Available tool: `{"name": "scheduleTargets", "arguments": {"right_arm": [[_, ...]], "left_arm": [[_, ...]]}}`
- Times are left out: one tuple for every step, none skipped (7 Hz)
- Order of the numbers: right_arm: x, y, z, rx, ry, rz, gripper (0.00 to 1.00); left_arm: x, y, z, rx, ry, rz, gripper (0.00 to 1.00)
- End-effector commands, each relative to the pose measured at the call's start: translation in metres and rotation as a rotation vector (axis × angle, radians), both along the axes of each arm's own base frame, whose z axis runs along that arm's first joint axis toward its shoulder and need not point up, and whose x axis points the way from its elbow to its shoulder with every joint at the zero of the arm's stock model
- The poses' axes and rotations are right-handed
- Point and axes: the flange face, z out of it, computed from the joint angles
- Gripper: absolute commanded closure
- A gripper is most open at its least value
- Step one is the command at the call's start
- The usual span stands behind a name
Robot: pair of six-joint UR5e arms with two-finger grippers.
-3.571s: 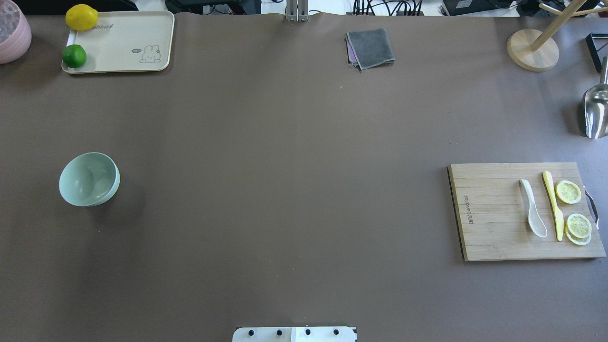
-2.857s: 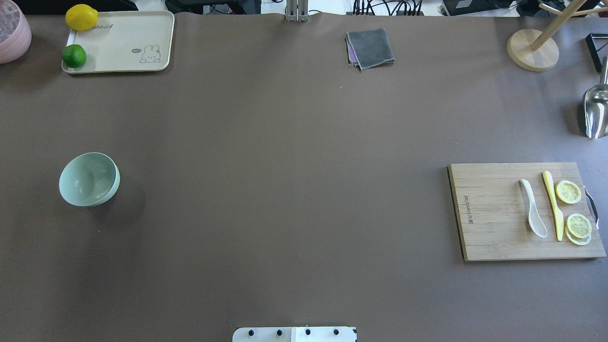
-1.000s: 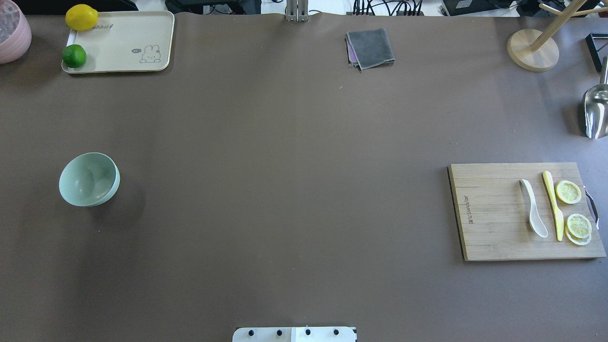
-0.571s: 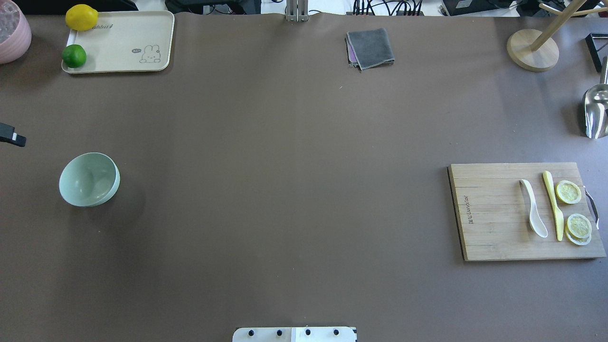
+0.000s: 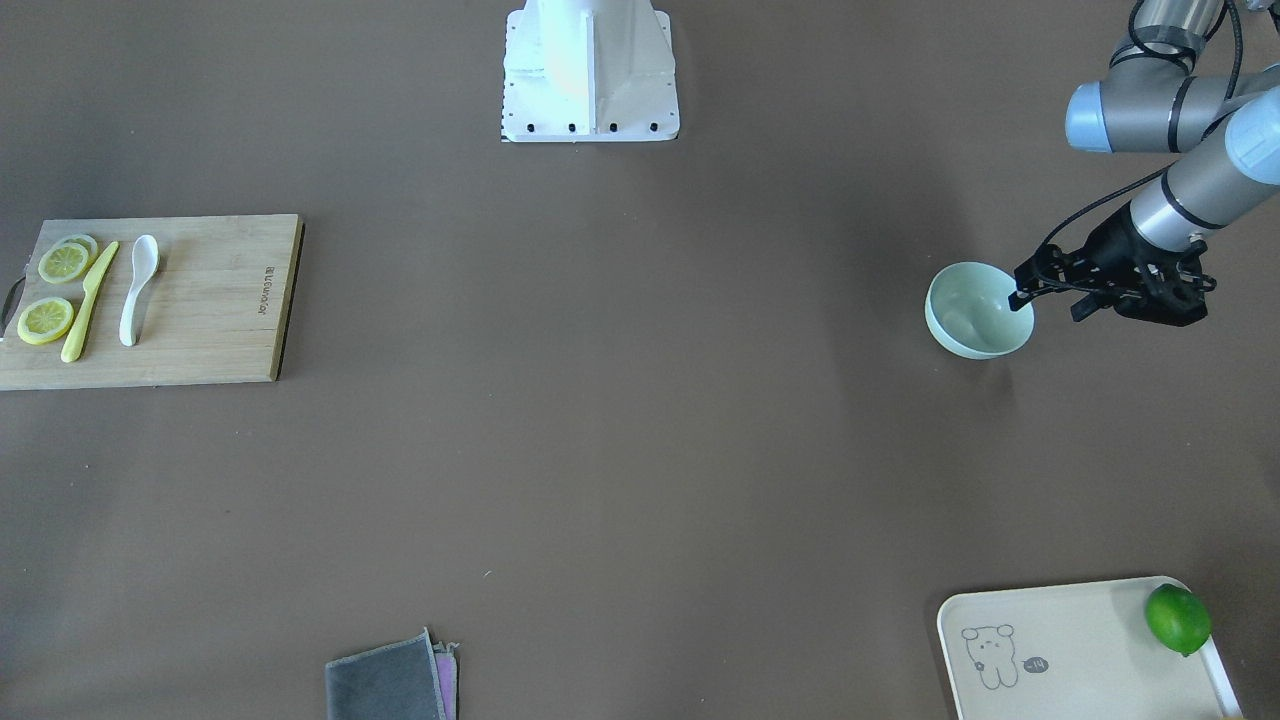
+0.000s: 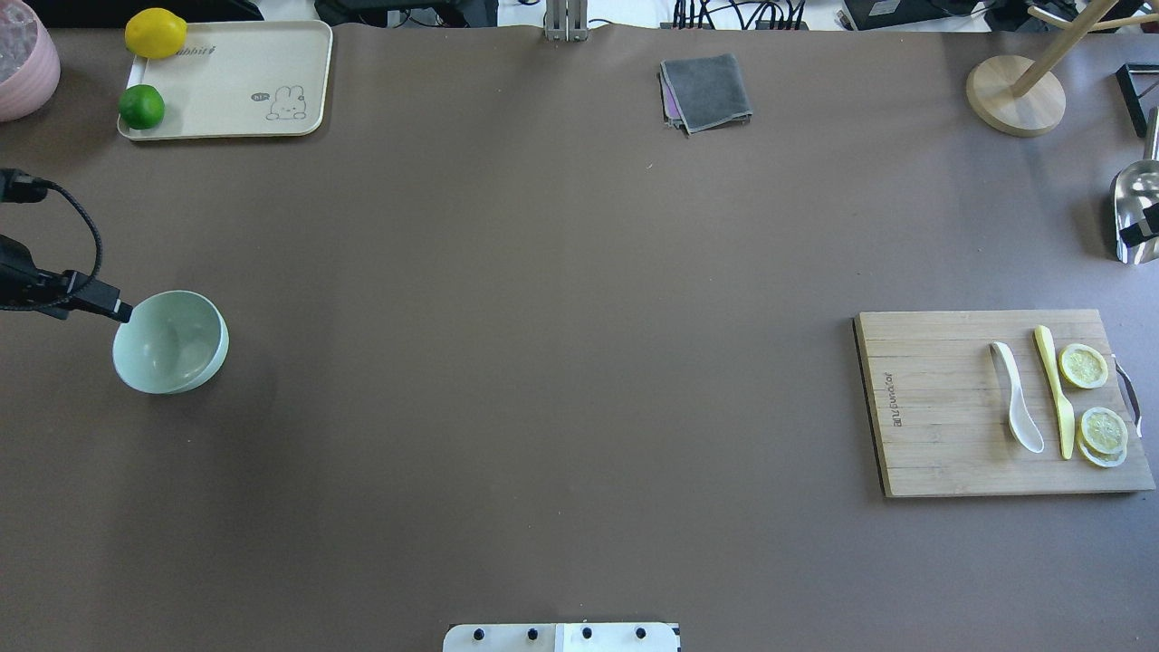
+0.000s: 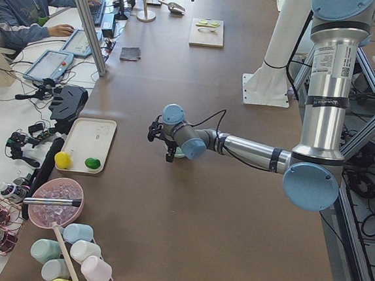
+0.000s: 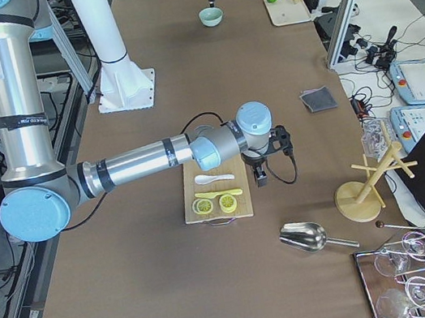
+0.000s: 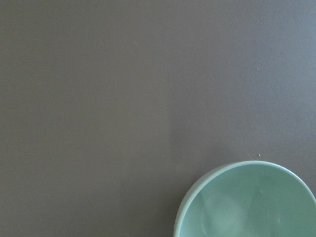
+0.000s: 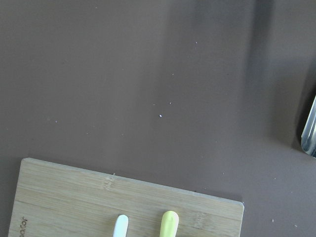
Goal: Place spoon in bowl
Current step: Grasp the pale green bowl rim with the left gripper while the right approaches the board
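Both grippers are open. The spoon (image 6: 1016, 398) lies on the cutting board (image 6: 942, 407) just beside the right gripper (image 8: 259, 175), likely lined up for pickup; the bowl (image 6: 170, 341) sits beside the left gripper (image 5: 1130, 300).

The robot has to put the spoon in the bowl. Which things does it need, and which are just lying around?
For the job:
white spoon, lying on the cutting board
mint-green bowl, with nothing in it

Just lying about:
yellow knife
lemon slices
tray with a lime and a lemon
grey cloth
metal scoop
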Motion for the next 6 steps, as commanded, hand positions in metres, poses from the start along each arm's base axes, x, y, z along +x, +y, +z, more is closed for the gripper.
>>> {"name": "scheduleTargets", "arguments": {"right_arm": [[-0.017, 0.002, -0.001, 0.005, 0.003, -0.033, 0.00], [-0.021, 0.001, -0.002, 0.003, 0.002, -0.037, 0.00], [-0.025, 0.001, -0.004, 0.005, 0.003, -0.042, 0.00], [-0.027, 0.000, -0.005, 0.007, 0.002, -0.046, 0.00], [-0.029, -0.002, -0.007, 0.013, 0.001, -0.050, 0.00], [-0.030, -0.002, -0.008, 0.014, -0.001, -0.050, 0.00]], "left_arm": [[0.010, 0.001, 0.010, -0.005, -0.023, 0.007, 0.33], [0.010, 0.001, 0.010, -0.005, -0.024, 0.008, 0.43], [0.014, 0.003, 0.011, -0.007, -0.025, 0.016, 0.43], [0.016, 0.003, 0.009, -0.006, -0.023, 0.018, 0.56], [0.017, 0.001, 0.006, -0.005, -0.019, 0.016, 0.92], [0.020, -0.002, 0.002, -0.002, -0.017, 0.015, 1.00]]}}
